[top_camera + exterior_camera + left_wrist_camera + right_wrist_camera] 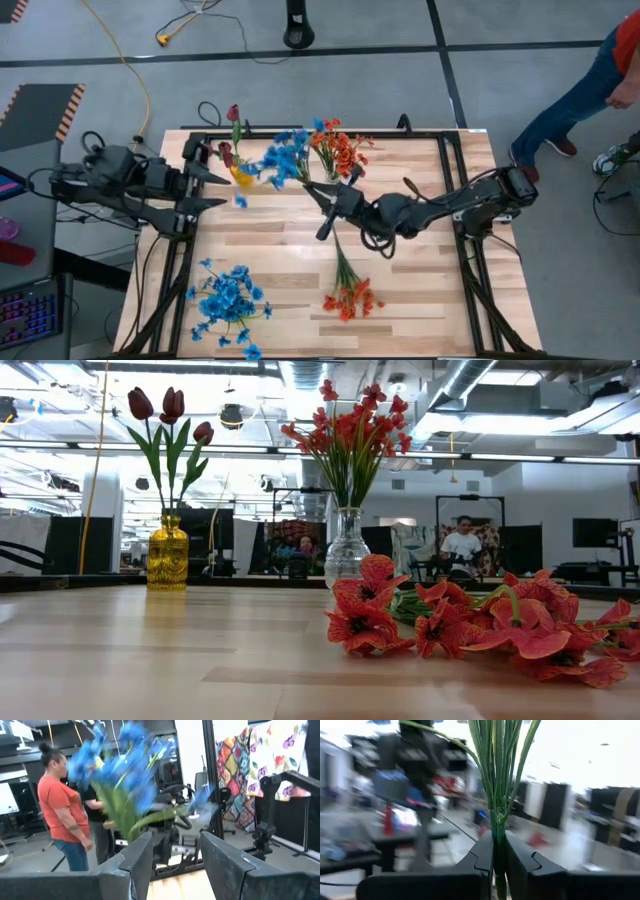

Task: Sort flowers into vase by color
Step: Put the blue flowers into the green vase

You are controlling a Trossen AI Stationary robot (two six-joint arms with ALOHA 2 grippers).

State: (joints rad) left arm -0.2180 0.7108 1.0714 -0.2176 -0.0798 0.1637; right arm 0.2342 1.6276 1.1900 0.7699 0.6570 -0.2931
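The right gripper [322,190] reaches across the middle of the pale wooden table [420,300], and in its wrist view its two dark fingers [482,855] are pinched tight on the thin green stems of a bunch of bright blue artificial flowers [288,155], whose heads hang in the air toward the far side of the table, between the two vases. The left gripper [215,190] waits at the table's left edge, its fingers [140,860] partly open with nothing between them, and its wrist view looks straight past them at the blue blooms held by the other arm. On the far side stands a yellow glass vase [167,555] with dark maroon tulip buds [165,410] upright on green stems, and to its right a clear glass vase [346,548] holding an upright spray of orange-red flowers [352,420]. A second bunch of orange-red flowers [350,295] lies flat on the near part of the table, right of centre, stems pointing toward the middle; in the low view its blooms fill the foreground. Another bunch of blue flowers [228,300] lies flat near the front left corner, well apart from the orange-red one. Beyond the table, a person in an orange shirt [60,815] stands in the room, and a person's jeans-clad leg [565,105] shows by the table's far right corner.
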